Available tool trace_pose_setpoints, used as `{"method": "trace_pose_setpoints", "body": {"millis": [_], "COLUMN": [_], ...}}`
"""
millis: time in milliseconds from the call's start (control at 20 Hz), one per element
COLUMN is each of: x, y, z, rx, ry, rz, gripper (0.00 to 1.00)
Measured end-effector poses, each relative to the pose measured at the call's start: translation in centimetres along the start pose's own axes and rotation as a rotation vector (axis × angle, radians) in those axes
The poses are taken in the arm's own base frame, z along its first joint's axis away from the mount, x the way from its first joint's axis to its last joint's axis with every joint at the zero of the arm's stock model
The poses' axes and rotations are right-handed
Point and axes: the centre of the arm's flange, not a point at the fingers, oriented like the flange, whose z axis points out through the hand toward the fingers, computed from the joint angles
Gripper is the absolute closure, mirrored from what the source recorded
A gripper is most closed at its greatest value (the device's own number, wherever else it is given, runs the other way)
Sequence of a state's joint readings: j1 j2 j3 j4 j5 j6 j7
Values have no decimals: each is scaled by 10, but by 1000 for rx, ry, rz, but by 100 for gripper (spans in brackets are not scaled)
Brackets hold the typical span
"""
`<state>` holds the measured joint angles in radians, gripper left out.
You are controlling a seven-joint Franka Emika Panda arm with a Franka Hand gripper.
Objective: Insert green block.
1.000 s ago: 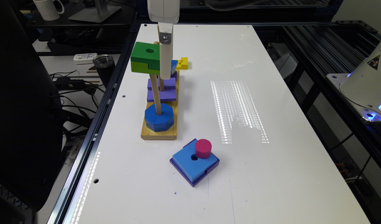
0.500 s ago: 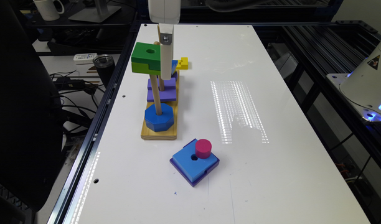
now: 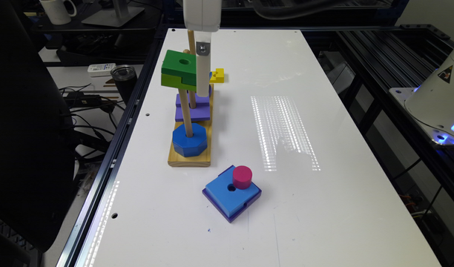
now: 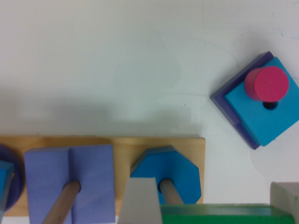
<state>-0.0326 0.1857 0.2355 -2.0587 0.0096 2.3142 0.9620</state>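
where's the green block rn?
In the exterior view the green block is held up in the gripper, above the wooden peg base, over the purple block and beside the pegs' upper ends.

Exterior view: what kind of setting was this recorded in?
Most likely a robotics lab or workshop bench. A white table with mounting holes sits in a black metal frame, loose cables lie on the desk beside it, and the gripper holds a green block over a wooden peg board.
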Motion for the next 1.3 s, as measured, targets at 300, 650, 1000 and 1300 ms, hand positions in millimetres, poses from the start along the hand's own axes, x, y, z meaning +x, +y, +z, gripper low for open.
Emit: {"method": "trace_pose_setpoints", "body": {"millis": [300, 650, 1000, 1300], "x": [-2, 0, 0, 0], "y": [3, 5, 5, 5], "z": [-1, -1, -1, -1], "rx": [-2, -3, -3, -3], "ry": [2, 2, 2, 2], "rz": [-1, 3, 4, 4], "gripper": [100, 100, 100, 100]}}
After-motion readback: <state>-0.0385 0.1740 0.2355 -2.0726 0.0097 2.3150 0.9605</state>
